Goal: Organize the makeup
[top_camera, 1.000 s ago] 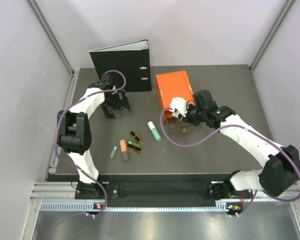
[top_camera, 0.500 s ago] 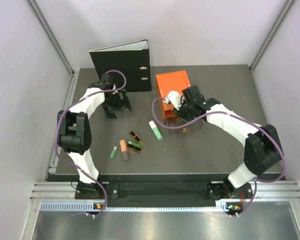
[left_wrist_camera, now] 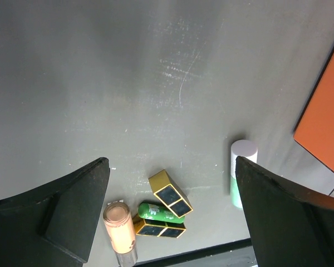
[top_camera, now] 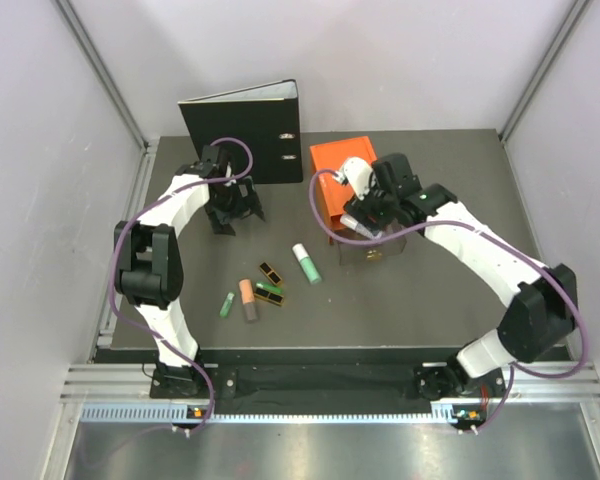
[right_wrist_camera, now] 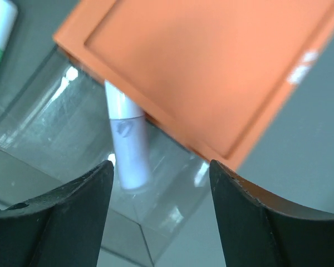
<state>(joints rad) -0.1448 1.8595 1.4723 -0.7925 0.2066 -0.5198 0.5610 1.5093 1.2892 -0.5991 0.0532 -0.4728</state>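
Note:
The makeup lies left of the orange drawer box [top_camera: 342,172]: a mint-and-white tube [top_camera: 307,262], a peach-grey tube [top_camera: 247,299], two black-gold cases [top_camera: 270,272], and green sticks [top_camera: 227,305]. My left gripper [top_camera: 235,212] is open and empty, behind them. Its wrist view shows two cases [left_wrist_camera: 171,193], a green stick [left_wrist_camera: 160,213], the peach tube [left_wrist_camera: 119,225] and the mint tube [left_wrist_camera: 242,172] between its fingers [left_wrist_camera: 61,217]. My right gripper [top_camera: 365,220] is open over the clear drawer [right_wrist_camera: 61,128], where a pale lilac tube [right_wrist_camera: 128,147] lies below it, part under the box [right_wrist_camera: 200,67].
A black ring binder [top_camera: 245,130] stands at the back left, just behind my left gripper. The clear drawer [top_camera: 375,250] sticks out of the box's front. Grey walls close in the table on both sides and at the back.
My right gripper has swung back from in front of the drawer to above it, at the box's front edge. The left arm has hardly moved.

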